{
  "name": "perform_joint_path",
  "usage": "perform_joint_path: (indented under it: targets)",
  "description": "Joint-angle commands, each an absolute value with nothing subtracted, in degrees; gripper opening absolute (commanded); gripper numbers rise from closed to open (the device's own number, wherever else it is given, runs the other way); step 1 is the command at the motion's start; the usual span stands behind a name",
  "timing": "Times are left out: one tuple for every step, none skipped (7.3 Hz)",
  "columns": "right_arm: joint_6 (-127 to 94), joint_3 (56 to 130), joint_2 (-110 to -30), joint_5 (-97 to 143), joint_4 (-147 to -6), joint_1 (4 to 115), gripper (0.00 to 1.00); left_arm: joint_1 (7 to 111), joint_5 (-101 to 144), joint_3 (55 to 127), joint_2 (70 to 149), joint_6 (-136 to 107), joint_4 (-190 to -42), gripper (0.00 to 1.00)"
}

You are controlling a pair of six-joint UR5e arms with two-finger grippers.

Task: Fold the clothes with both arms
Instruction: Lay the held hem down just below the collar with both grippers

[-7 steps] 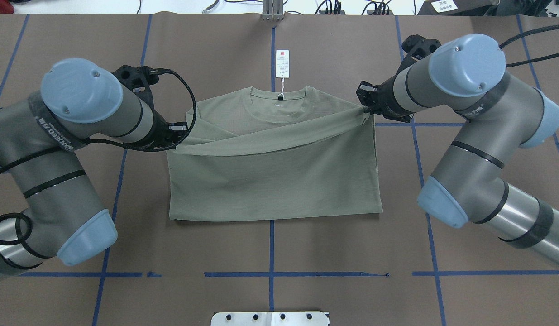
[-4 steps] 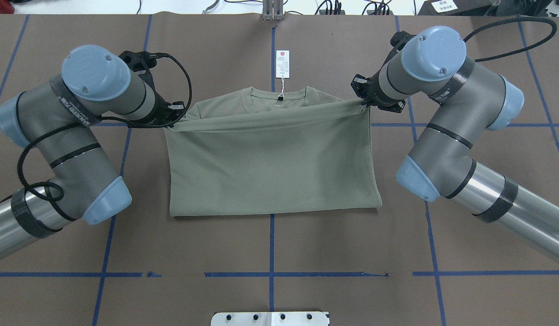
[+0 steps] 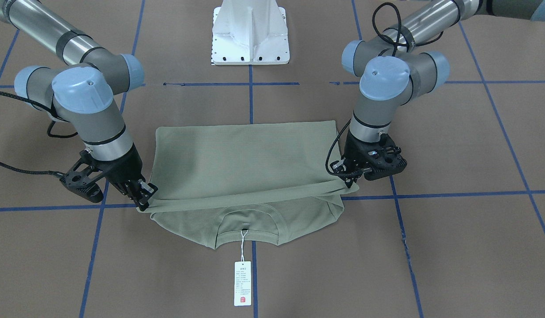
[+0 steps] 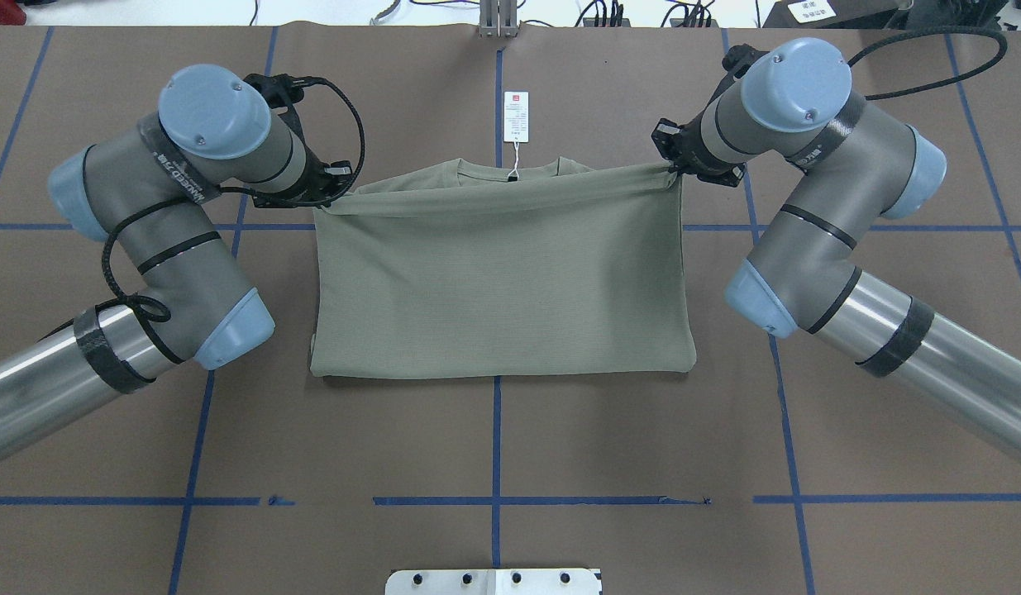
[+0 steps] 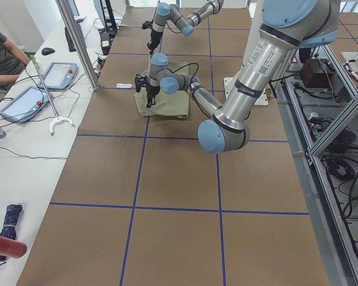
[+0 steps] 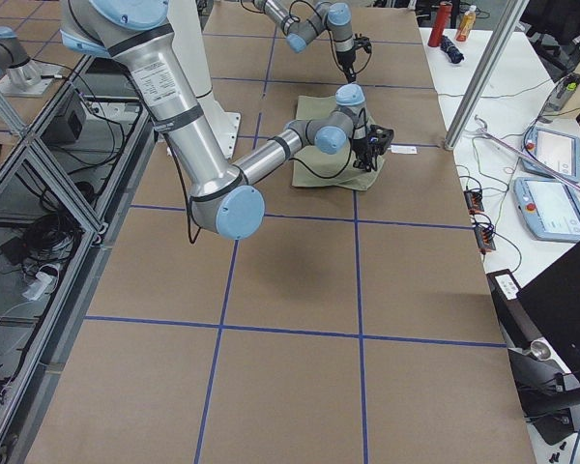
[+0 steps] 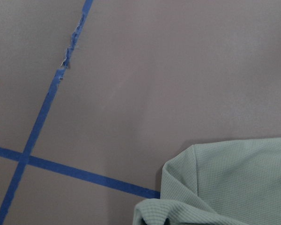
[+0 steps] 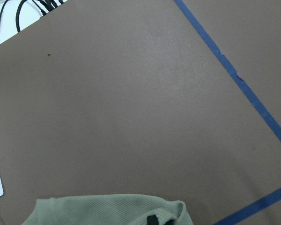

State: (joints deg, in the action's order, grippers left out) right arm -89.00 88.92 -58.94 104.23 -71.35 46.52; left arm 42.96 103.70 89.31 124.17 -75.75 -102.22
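Shirt (image 4: pixel 502 281) pulled farther over itself, left claw (image 4: pixel 332 197), right claw (image 4: pixel 672 170) gripping its corners

Brown table (image 4: pixel 560 446) w/ blue tape grid (image 4: pixel 560 500); white side bench (image 5: pixel 30 179).

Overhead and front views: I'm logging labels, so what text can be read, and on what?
White paper hang tag: rows of print and a red square mark, too small to read.
Sage-green knit shirt, neck label: print too small to read.
Dark bands on the grey left arm and grey right arm: white lettering, too blurred to quote.
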Motion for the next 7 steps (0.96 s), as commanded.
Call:
perform_joint_path:
  targets:
    - [-89.0,88.6,-58.4,104.2,-71.4,46.6,0.0,43.0,103.4,85.9,126.6,-75.8,-102.6,0.0]
    - [-88.9,87.8,-58.3,104.2,-71.3,46.5,0.0,43.1,102.1,85.7,126.7,-75.8,-102.6,0.0]
    - [-88.7,86.9,-58.0,104.2,-71.3,46.5,0.0,43.3,102.0,85.2,126.7,-75.8,-102.7,0.0]
    - [-88.7,85.4,-56.8,104.2,-71.2,46.5,0.0,43.5,102.0,84.8,126.8,-75.8,-102.7,0.0]
    - [-88.7,85.3,-56.3,104.2,-71.2,46.5,0.0,43.7,102.0,84.3,127.3,-75.8,-102.8,0.0]
    - [-88.7,85.2,-56.3,104.2,-71.2,46.6,0.0,43.8,102.0,83.1,128.3,-75.8,-102.9,0.0]
    - [-88.7,85.2,-56.3,104.2,-71.1,46.6,0.0,43.8,102.0,83.0,128.8,-75.8,-103.2,0.0]
